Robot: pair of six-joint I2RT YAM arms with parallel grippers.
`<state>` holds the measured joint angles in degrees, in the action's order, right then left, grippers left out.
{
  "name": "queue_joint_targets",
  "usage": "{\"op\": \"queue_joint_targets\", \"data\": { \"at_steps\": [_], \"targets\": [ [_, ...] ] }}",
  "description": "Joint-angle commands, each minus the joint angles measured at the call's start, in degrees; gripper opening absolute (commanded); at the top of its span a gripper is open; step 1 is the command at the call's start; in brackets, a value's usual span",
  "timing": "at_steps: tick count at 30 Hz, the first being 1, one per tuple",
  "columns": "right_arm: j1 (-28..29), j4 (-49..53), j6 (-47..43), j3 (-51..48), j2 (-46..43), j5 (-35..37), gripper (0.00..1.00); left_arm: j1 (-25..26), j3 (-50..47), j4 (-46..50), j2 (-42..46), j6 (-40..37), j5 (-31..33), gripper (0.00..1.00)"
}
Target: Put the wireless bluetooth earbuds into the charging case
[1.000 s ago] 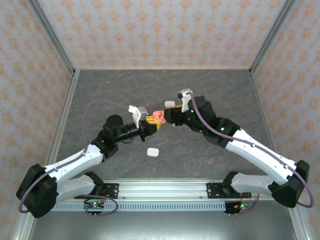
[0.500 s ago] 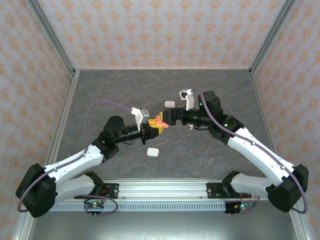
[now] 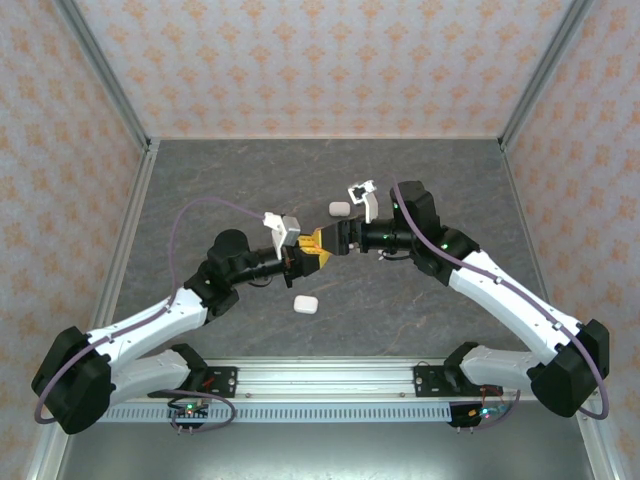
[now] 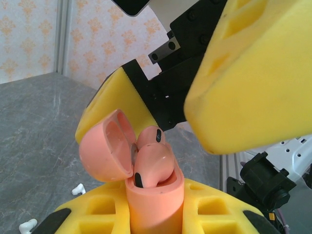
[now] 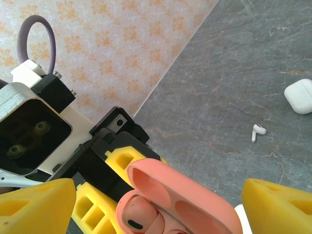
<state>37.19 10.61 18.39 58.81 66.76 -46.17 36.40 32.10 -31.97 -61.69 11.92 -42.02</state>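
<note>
Room: a grey stone counter (image 3: 230, 180) with walls (image 3: 320, 60) covered in orange flowers.
Left fingers (image 4: 229, 204): closed tight on the pink case (image 4: 153, 204), holding it up off the counter near the middle.
Pink case: stood upright with its lid tipped open.
Pink earbuds (image 4: 153, 165): two sat inside the pink case, tops poking out.
Right fingers (image 5: 34, 204): spread wide open, one on each side of the pink case, holding nothing.
White earbud (image 5: 257, 130): lay on the counter near a closed white case (image 5: 300, 96).
</note>
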Motion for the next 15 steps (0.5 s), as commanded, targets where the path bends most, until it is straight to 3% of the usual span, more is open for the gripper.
{"op": "queue_joint_targets", "data": {
  "at_steps": [1, 7, 15],
  "targets": [
    [-0.12, -2.46, -1.13, 1.49, -1.08, -1.11, 0.87, 0.55, 2.27, -0.43, -0.27, -1.91, -1.31, 0.00],
    [-0.18, -1.54, -2.55, 1.47, -2.83, 0.10, 0.81, 0.60, 2.35, 0.38, -0.18, -2.34, -1.13, 0.00],
    [-0.15, 0.94, -4.17, 1.30, -4.89, 1.23, 0.80, 0.60, 2.44, 1.38, -0.01, -2.78, -0.78, 0.00]
  ]
}}
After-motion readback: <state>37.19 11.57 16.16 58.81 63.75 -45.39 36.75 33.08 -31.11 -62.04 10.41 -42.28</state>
